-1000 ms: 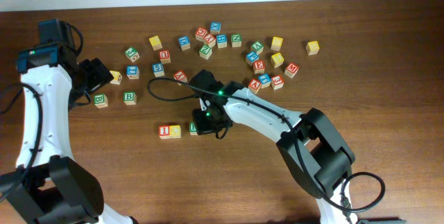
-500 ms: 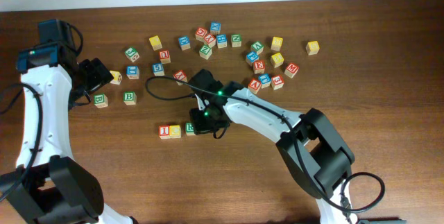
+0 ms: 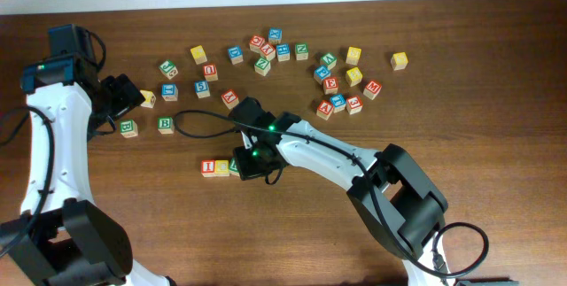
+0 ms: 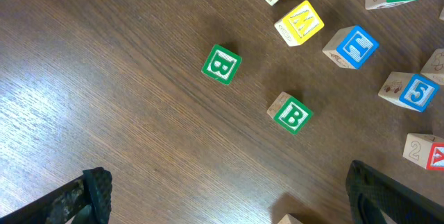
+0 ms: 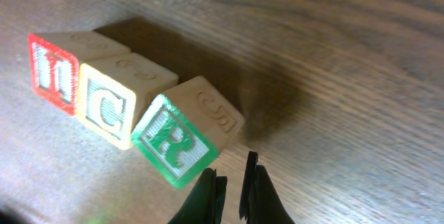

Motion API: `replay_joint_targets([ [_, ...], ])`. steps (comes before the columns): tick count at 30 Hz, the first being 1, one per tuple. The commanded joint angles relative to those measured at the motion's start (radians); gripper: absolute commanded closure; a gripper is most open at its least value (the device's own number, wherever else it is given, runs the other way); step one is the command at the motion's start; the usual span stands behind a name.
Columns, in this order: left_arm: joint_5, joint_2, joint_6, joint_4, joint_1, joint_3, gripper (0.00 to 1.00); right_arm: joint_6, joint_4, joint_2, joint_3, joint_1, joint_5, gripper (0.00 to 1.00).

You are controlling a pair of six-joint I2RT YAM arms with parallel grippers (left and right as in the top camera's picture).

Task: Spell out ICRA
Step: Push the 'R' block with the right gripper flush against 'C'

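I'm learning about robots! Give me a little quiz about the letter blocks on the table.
1. True or false: the green R cube sits turned at an angle, not square with the red I cube and the yellow C cube.
2. Pick one: the row beside the right gripper reads A) ICR, B) ICA, C) CRA.
3. Fill in: two of the three green cubes in the left wrist view show the letter ___.

Key: 1 true; 2 A; 3 B.
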Motion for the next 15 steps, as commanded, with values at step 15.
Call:
replay_joint_targets([
  [15, 0.003, 0.0, -0.012, -0.001, 0.003, 0.014, 0.01, -0.006, 0.085, 0.009, -0.001, 0.001, 0.112, 0.95],
])
